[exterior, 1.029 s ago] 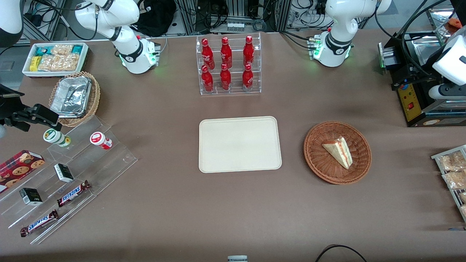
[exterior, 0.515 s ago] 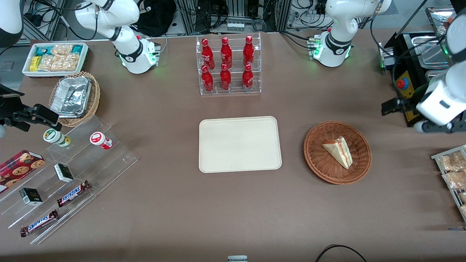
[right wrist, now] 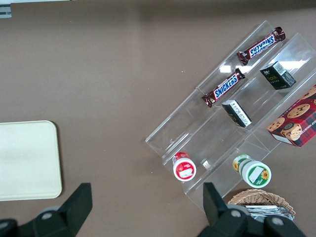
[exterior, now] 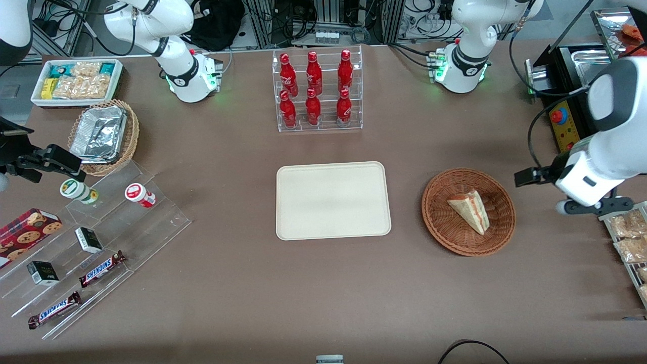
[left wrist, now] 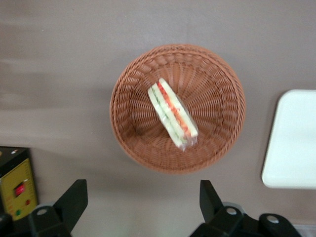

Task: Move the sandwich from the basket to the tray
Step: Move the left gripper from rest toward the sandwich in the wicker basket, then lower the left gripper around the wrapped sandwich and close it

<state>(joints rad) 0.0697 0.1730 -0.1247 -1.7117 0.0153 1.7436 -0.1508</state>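
Observation:
The sandwich point(exterior: 470, 210), a pale wedge with an orange-red and green filling edge, lies in the reddish-brown wicker basket point(exterior: 445, 233). The cream tray point(exterior: 333, 199) lies flat beside the basket, toward the parked arm's end. My left gripper point(exterior: 591, 205) hovers above the table beside the basket, toward the working arm's end. In the left wrist view its black fingers point(left wrist: 73, 198) stand wide apart and empty, the gripper point(left wrist: 142, 197) over bare table just off the basket's rim point(left wrist: 129, 136). The sandwich point(left wrist: 173, 116) and a corner of the tray point(left wrist: 291, 138) also show there.
A black machine with a red button point(exterior: 563, 126) and a rack of snack packets point(exterior: 629, 242) stand at the working arm's end. A rack of red bottles point(exterior: 316, 91) stands farther from the camera than the tray. A clear stepped shelf point(exterior: 101, 242), a tan foil basket point(exterior: 103, 136) and a white bin point(exterior: 76, 81) are at the parked arm's end.
My left arm has swung from over the black machine toward the basket and nearer the front camera. The sandwich, basket and tray have not moved.

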